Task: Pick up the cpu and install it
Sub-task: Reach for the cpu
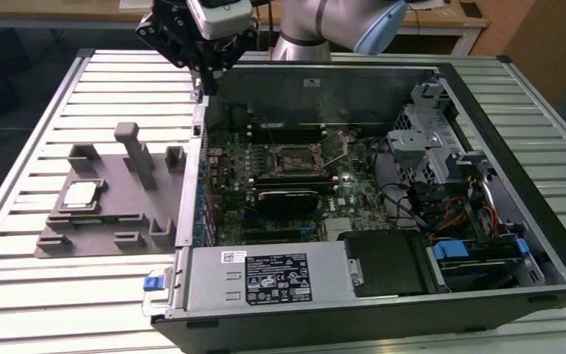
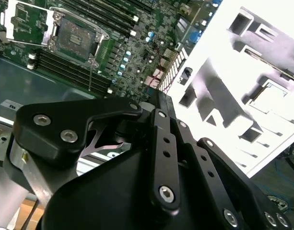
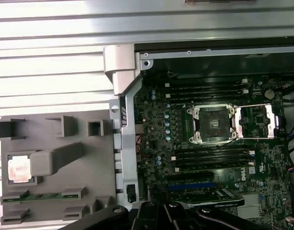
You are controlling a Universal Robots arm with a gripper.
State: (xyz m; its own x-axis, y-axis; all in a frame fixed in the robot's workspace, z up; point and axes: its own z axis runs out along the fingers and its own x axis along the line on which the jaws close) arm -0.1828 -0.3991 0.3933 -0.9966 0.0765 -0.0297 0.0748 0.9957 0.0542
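High in the exterior view, over the far left corner of the open computer case (image 1: 362, 88): the gripper (image 1: 207, 68), well clear of everything below. Clenched shut on nothing; nothing visibly hanging beneath it. Down and toward the exterior view's left from there, nearer the camera, flat in a pocket of the grey fixture tray (image 1: 106, 169): the cpu (image 1: 79, 194), square, so no long axis to match. Across the case wall from the tray, on the motherboard (image 1: 233, 214): the CPU socket (image 1: 298, 157), apparently open and unfilled.
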